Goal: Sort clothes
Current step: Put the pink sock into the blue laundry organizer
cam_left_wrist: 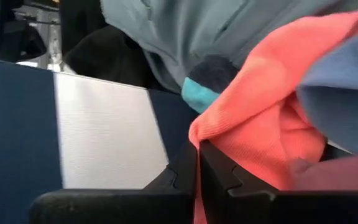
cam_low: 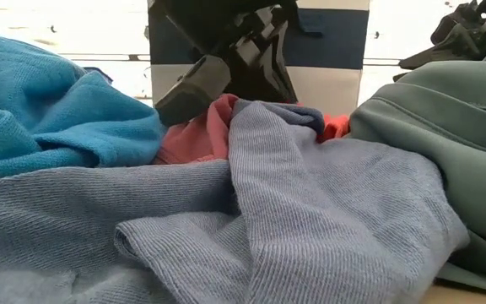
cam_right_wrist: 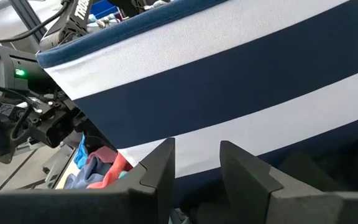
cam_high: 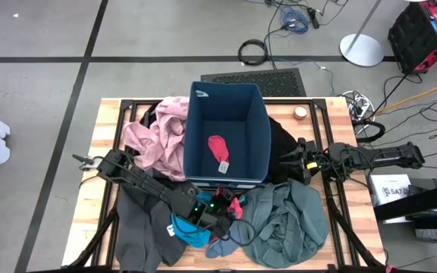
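My left gripper (cam_high: 232, 209) is low at the near side of the navy bin (cam_high: 226, 121), shut on a red piece (cam_left_wrist: 260, 118) that lies between a bright-blue piece (cam_high: 190, 232), a blue-grey cloth (cam_low: 310, 194) and the grey-green garment (cam_high: 288, 220). Another red piece (cam_high: 218, 149) lies on the bin's floor. The pink garment (cam_high: 161, 136) leans on the bin's left wall. The dark grey one (cam_high: 139, 227) lies at the near left. The black one (cam_high: 283, 148) lies right of the bin. My right gripper (cam_right_wrist: 197, 165) is open and empty by the bin's right wall. My left gripper pinches a thin edge of the red piece (cam_left_wrist: 196, 163) between its two fingers (cam_left_wrist: 225, 177). In the low view the gripper (cam_low: 226, 76) slants down onto it from the table's left. The red piece (cam_low: 194, 135) bunches up, resting among the other clothes.
The bin's striped wall (cam_right_wrist: 241, 81) stands right in front of my right gripper. A small round roll (cam_high: 300, 112) lies at the table's far right. Clothes cover most of the table's near half; cables and stands are on the floor beyond the table.
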